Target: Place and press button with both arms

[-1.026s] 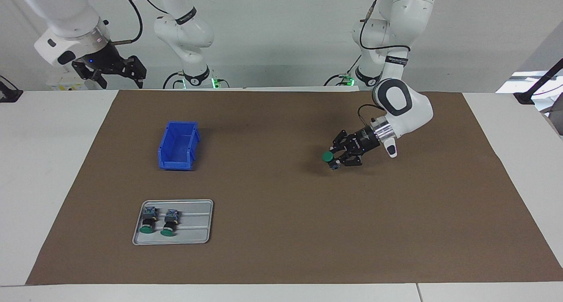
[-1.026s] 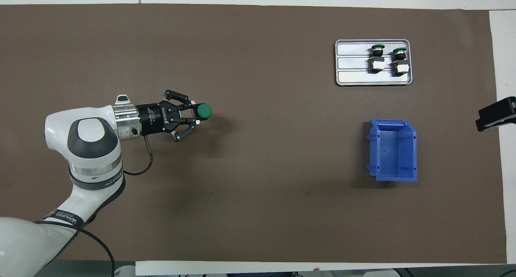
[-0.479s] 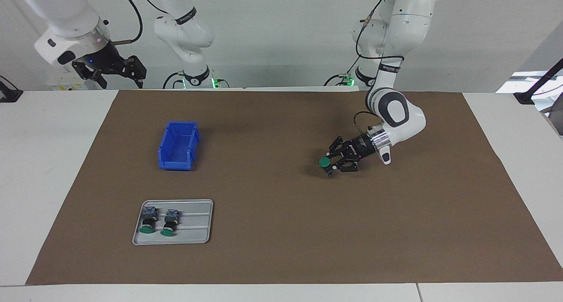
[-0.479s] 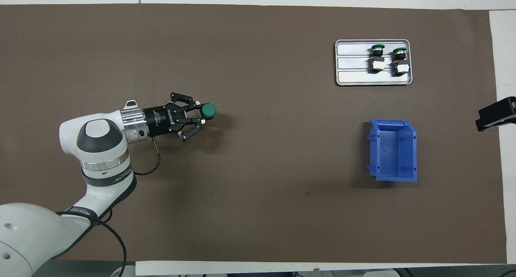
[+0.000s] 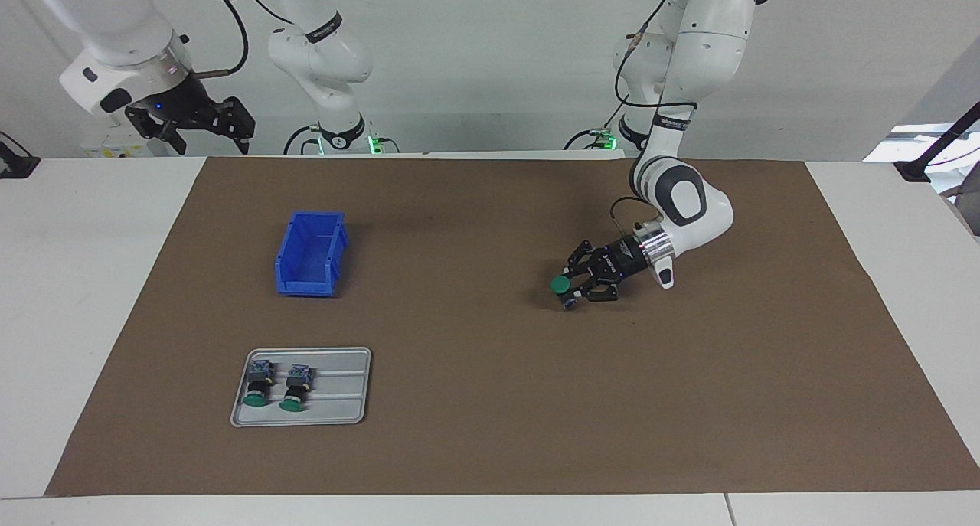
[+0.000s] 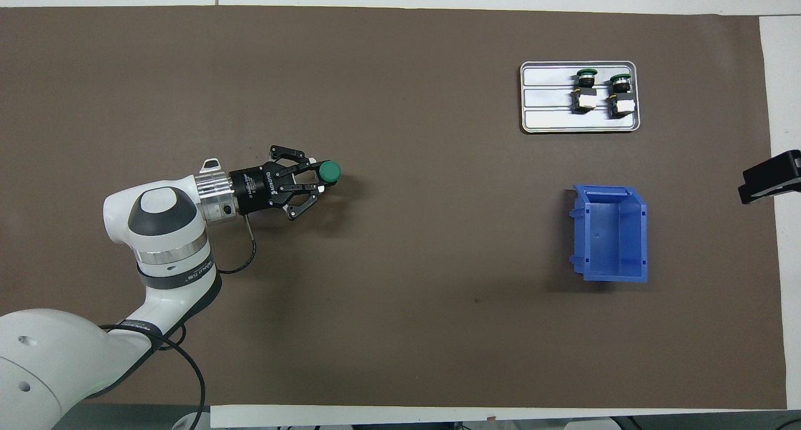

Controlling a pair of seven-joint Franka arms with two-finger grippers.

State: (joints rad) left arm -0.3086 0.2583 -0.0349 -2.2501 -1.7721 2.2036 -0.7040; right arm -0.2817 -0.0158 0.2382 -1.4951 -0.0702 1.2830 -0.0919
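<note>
The right arm waits raised at its own end of the white tabletop [image 5: 92,296], clear of the brown paper mat [image 5: 490,403]; its black 2-finger right end effector [image 5: 200,128] hangs over that end of the tabletop, about midway between front and back, with its fingers spread wide and nothing between them. The glossy white left arm [image 5: 689,204] reaches out and down over the mat at its own end of the tabletop, and the black left end effector [image 5: 576,287] points toward the middle of the mat, its fingers drawn in narrow around the barrel of the small push-button switch with the round flat green cap [image 5: 560,285]. The held button [image 6: 328,172] sits cap up, with the grey-blue terminal block below the fingertips; it appears to be just above the mat or barely touching it, though the contact cannot be made out. Toward the right arm's end, the open blue plastic bin [image 5: 310,254] stands on the mat, roughly as near to the robots as the held button. Farther from the robots than the bin lies the shallow grey metal tray [image 5: 337,403], and in it 2 more green-capped push-button switches [image 5: 276,387] lie side by side on their sides, caps pointing away from the robots, bunched at the tray's end nearer the right arm's side.
</note>
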